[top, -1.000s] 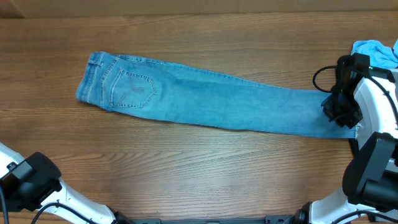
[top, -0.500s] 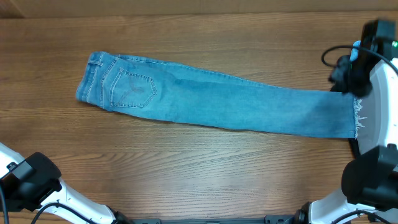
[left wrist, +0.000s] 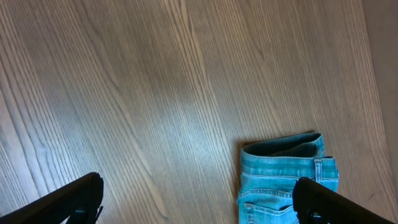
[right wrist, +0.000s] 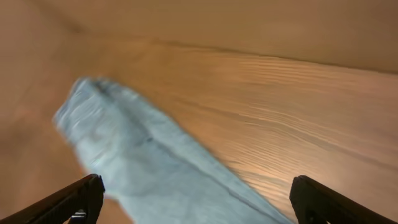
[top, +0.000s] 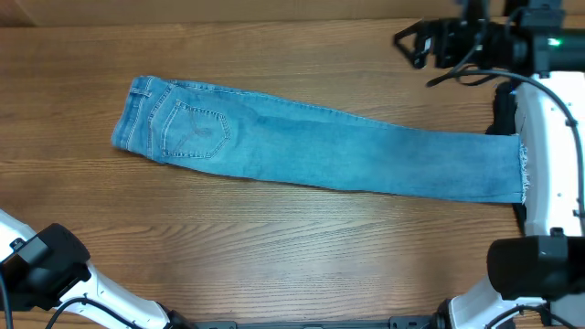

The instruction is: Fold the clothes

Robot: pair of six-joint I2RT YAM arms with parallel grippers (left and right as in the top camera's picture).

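The jeans (top: 320, 151) lie flat on the table (top: 274, 256), doubled lengthwise with one leg stacked on the other. The waistband (top: 137, 114) is at the left and the frayed hem (top: 519, 169) at the right. The right gripper (top: 413, 44) hangs above the far edge of the table, clear of the denim, its jaws spread wide and holding nothing. The left gripper (left wrist: 196, 202) is just as wide and empty, parked near the waistband end.

The step in hand looks like the crosswise fold, hem over towards waistband. To do it well, the right gripper should come down on the hem close to one corner and pinch both layers together, or the lower leg will stay behind and skew the fold. A low lift is best, so the long leg rolls over rather than dragging the garment along the wood. The left gripper could press near the back pocket (top: 196, 128) to anchor it. The hem should land square on the waistband.
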